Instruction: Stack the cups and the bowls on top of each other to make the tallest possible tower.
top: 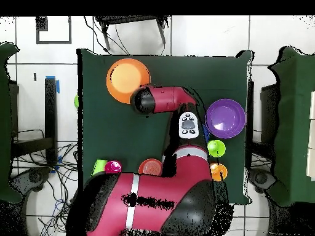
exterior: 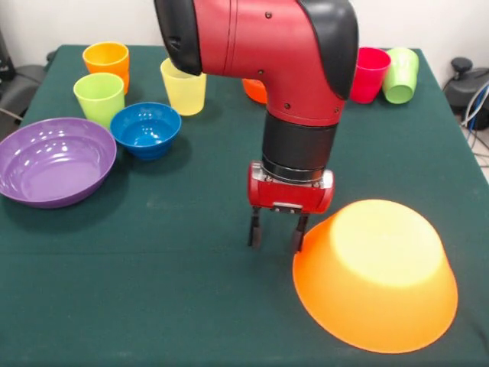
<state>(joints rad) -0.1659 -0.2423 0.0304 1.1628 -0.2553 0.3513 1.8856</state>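
Beside gripper [exterior: 276,232], upturned orange bowl [exterior: 376,274]

The glossy orange-yellow plastic bowl [exterior: 376,277] and the shallow purple plastic bowl [exterior: 53,160] lie on the dark green tablecloth [exterior: 153,290]. The small round bowl [exterior: 145,128] is blue. The tumblers are orange [exterior: 107,61], lime green [exterior: 99,97], translucent yellow [exterior: 184,86], red [exterior: 370,73] and green [exterior: 401,74]. The arm [exterior: 267,38] is red and black.

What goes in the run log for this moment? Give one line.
claw: open, empty, beside large orange bowl | orange bowl: upside down, near edge | purple bowl, blue bowl: upright, apart | tower: not started
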